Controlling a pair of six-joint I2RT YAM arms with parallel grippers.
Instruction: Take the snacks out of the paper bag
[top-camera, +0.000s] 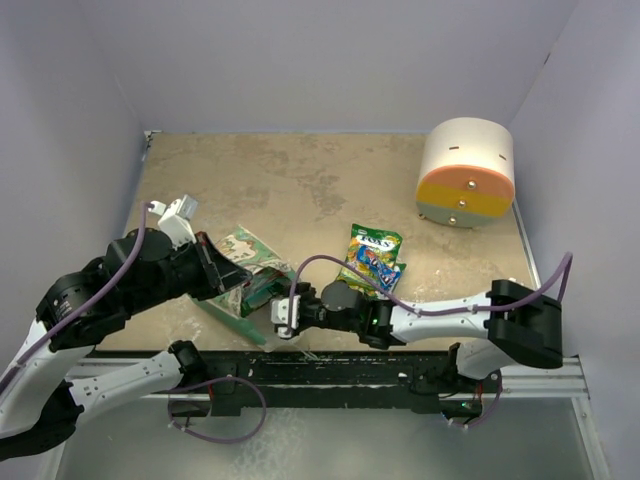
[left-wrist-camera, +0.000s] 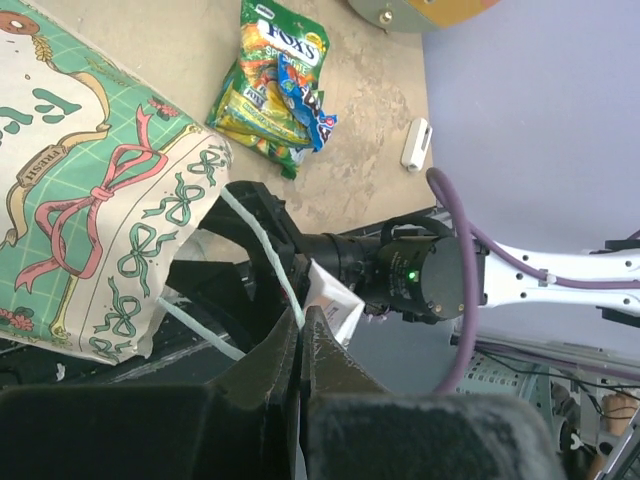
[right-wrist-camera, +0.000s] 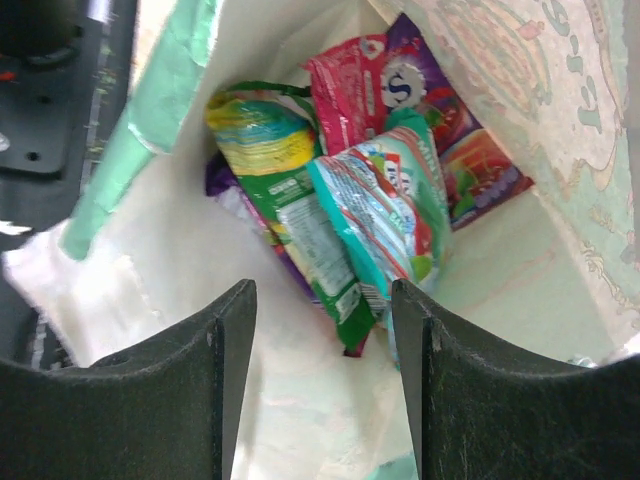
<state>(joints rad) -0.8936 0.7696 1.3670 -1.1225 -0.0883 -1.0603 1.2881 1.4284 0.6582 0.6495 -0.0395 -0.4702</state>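
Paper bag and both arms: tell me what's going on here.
The left gripper is shut on the paper bag at its mouth, apparently by a string handle, holding it open on the table. The right gripper, jaws open, points into the bag's mouth at several snack packets inside, none gripped yet. Beyond the bag, two packets lie out on the table.

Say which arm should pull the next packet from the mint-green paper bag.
Right: its jaws stand open at the bag mouth, over the shiny snack packets; left jaws are shut on the bag's string handle.
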